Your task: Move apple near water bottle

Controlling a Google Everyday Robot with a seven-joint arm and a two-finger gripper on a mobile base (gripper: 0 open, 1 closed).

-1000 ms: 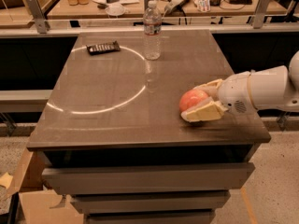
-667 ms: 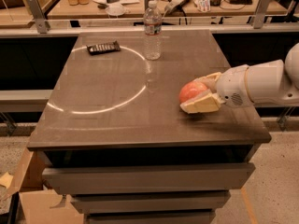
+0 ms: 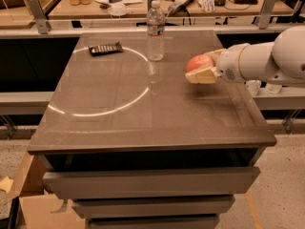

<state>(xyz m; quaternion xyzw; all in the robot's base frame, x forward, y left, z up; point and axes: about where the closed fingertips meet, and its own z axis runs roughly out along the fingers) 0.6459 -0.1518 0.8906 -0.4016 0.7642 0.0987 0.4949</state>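
The apple [image 3: 198, 62] is clamped between the pale fingers of the gripper [image 3: 201, 70], close to the right edge of the tabletop [image 3: 143, 118], about halfway back and seemingly just above the surface. Farther back, near the middle of the far edge, stands the water bottle [image 3: 155, 30], well apart from the fruit. What looks like a dark remote [image 3: 105, 48] lies toward the far left corner. As I judge it, a fast sweep could tip the slim bottle, and an early release could let the round apple roll off. The bottle's red-and-white band shows no readable writing.
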